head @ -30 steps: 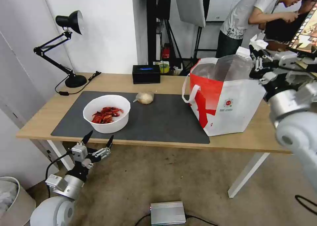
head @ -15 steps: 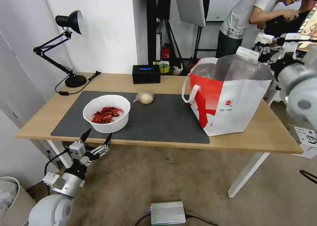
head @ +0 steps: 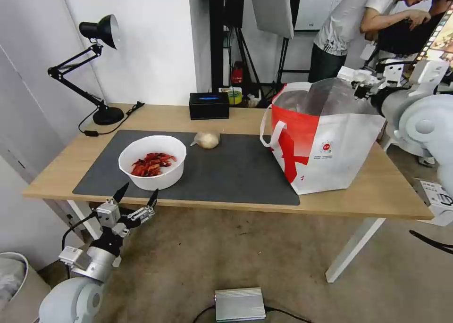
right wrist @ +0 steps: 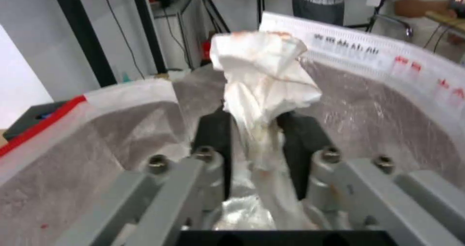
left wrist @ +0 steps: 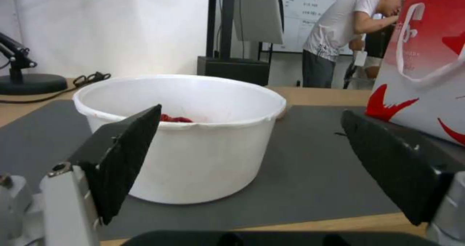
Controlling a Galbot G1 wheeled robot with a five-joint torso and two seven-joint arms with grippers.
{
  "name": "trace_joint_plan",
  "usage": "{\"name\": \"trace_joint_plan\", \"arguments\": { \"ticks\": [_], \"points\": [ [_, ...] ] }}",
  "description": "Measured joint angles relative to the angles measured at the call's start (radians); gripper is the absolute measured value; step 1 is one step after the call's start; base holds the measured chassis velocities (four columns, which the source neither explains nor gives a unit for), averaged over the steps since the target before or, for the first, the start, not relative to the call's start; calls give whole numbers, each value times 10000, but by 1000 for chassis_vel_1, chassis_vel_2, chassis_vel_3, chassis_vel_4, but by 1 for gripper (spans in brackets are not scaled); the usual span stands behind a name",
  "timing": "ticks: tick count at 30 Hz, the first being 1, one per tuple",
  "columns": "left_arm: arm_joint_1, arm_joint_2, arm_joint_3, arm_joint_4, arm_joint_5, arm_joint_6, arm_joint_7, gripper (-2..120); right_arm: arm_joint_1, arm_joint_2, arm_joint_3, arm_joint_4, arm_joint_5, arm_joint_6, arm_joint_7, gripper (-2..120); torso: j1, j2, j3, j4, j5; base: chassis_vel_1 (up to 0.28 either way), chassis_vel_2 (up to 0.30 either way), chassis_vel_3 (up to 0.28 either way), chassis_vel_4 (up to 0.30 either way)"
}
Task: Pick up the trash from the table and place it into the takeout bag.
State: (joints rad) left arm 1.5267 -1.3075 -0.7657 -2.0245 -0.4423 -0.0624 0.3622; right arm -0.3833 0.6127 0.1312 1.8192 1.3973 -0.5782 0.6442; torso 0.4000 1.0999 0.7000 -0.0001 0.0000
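Right tool [right wrist: 257, 144] loosening on crumpled tissue [right wrist: 264, 75] over takeout bag [head: 330, 144] mouth | left tool [head: 137, 196] spread apart, left of bag, above tabletop [head: 377, 195] edge | bowl of red scraps [head: 152, 161], knotted bag lump [head: 207, 139] left to bag

Lab or studio workspace, whiteboard [left wrist: 310, 13] on back wall, softbox light [head: 272, 7] on stand, concrete floor [head: 226, 261]

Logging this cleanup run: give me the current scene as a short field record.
right claw: loosening on crumpled tissue, over takeout bag opening
left claw: open, above the table edge, facing white bowl
still on mat: white bowl with red scraps, beige bag lump
bag: upright on table
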Motion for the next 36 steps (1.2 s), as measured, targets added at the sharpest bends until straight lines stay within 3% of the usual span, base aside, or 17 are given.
{"name": "trace_joint_plan", "arguments": {
  "ticks": [3, 6, 13, 15, 18, 20, 25, 28, 36],
  "points": [
    [-1, -3, 0, 2, -1, -2, 1, 100, -76, 16, 55, 3, 0, -3, 1, 35, 0, 0, 0, 1, -1, 0, 0, 0, 0],
    [-12, -21, 8, 10, 0, -4, 5, 100, -313, 44, 217, 38, -62, 3, -43, 52, 0, 0, 0, 0, 0, 0, 0, 0, 0],
    [-23, -30, 28, 39, 11, -6, 7, 100, -545, 155, 360, 61, -381, 116, -282, 73, 0, 0, 0, 1, -1, 0, 0, 0, 0],
    [-35, -29, 30, 45, 16, -6, 7, 100, -661, 198, 448, 78, -589, 300, -502, 85, 0, 0, 0, 1, -1, 0, 0, 0, 0],
    [-44, -28, 31, 45, 17, -6, 8, 100, -755, 227, 511, 95, -764, 525, -714, 90, 0, 0, 0, 1, -1, 0, 0, 0, 0],
    [-50, -18, 30, 53, 18, -6, 8, 100, -1018, 277, 639, 215, -1145, 1204, -1101, 99, 0, 0, 0, 1, 0, 0, 0, 0, 0],
    [-51, 1, 39, 62, 26, -6, 8, 100, -1657, 293, 908, 565, -1776, 2415, -1800, 100, 0, 0, 0, 1, 0, 0, 0, 0, 0],
    [-46, 41, 11, 62, 26, -6, 8, 100, -2293, 272, 1090, 801, -2897, 3525, -2623, 100, 0, 0, -1, -1, 2, 0, 0, 0, 0],
    [-3, 61, -18, 38, 24, -6, 6, 100, -3327, 501, 1378, 1388, -4371, 5209, -3568, 100, 0, 0, -1, 0, -1, 0, 0, 0, 0]
  ]
}}
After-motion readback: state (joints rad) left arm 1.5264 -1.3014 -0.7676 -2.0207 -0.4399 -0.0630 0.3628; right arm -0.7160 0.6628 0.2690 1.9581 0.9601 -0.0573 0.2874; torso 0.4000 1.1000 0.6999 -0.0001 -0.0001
